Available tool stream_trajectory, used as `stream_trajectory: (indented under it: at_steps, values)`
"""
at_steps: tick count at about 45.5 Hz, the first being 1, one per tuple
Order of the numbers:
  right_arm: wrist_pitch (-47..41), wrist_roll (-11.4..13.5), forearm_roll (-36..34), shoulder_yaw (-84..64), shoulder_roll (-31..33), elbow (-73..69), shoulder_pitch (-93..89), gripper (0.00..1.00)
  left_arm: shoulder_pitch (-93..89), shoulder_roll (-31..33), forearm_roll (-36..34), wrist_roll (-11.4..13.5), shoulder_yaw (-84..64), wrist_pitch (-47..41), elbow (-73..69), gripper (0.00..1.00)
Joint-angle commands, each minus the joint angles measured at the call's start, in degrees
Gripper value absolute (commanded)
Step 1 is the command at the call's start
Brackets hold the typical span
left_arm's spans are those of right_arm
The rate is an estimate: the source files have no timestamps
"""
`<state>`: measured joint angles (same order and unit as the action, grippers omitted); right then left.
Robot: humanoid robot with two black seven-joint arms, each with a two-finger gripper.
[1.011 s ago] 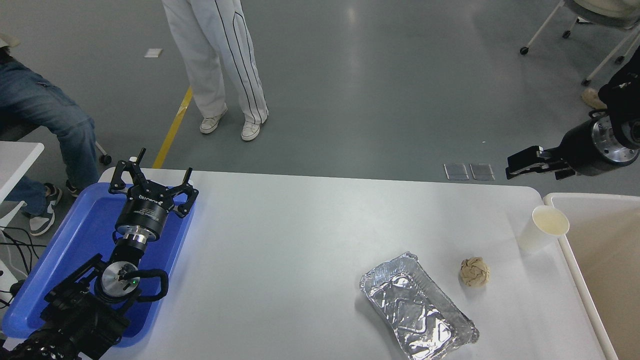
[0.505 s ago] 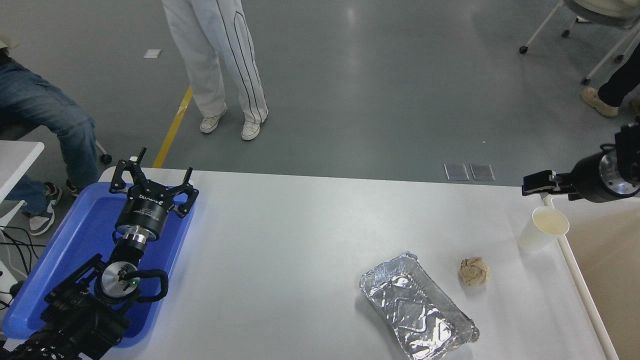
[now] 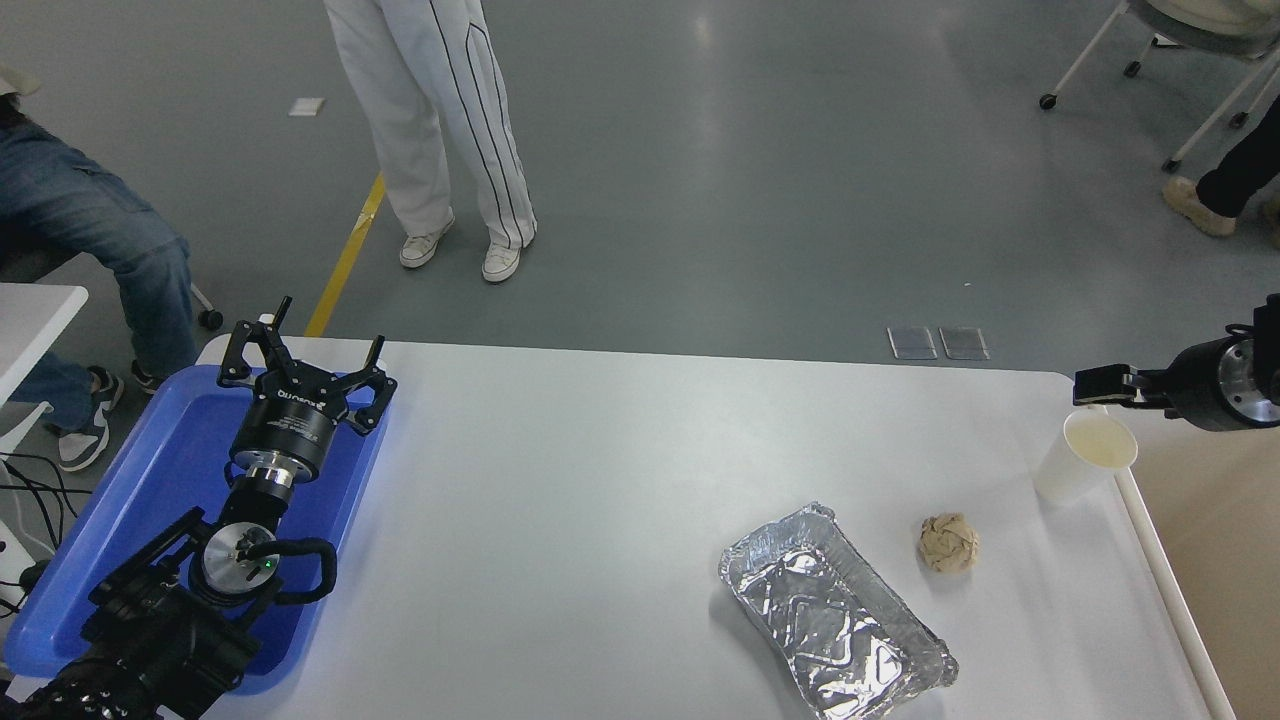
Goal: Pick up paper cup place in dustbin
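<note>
The paper cup stands upright near the table's far right corner, white with a cream inside, right beside the dustbin's pale rim. The dustbin fills the right edge, tan inside. My right gripper reaches in from the right edge, hovering just above and behind the cup's rim, not touching it; seen side-on, its state is unclear. My left gripper is parked open over the blue tray at the lower left.
A crumpled tan paper ball lies left of the cup, and a foil tray lies nearer the front. A blue tray is under the left arm. People stand and sit beyond the table's far side.
My right gripper has dropped lower and drawn back toward the right edge, ending just over the cup. The cup, paper ball, foil tray and left arm have stayed put.
</note>
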<state>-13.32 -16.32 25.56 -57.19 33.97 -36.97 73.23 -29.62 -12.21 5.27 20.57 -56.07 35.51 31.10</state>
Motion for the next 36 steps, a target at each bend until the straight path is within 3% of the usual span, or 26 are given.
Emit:
stream_trajectory:
  at_steps: [1, 13, 19, 36]
  values:
    - [1.5, 0.8, 0.1, 4.7, 0.3, 2.3, -5.6, 1.0, 0.0, 0.0, -0.1, 0.0, 0.0, 0.0, 0.0, 1.0]
    - [1.9, 1.0, -1.0, 5.7, 0.4, 3.4, -7.0, 1.0, 0.0, 0.0, 0.0, 0.0, 0.0, 0.1, 0.0, 1.0]
    - [2.2, 3.7, -0.9, 7.6, 0.3, 5.2, -8.0, 1.0, 0.0, 0.0, 0.0, 0.0, 0.0, 0.1, 0.0, 1.0]
    - [2.2, 5.9, -0.9, 10.1, 0.1, 6.3, -10.7, 1.0, 0.0, 0.0, 0.0, 0.0, 0.0, 0.1, 0.0, 1.0]
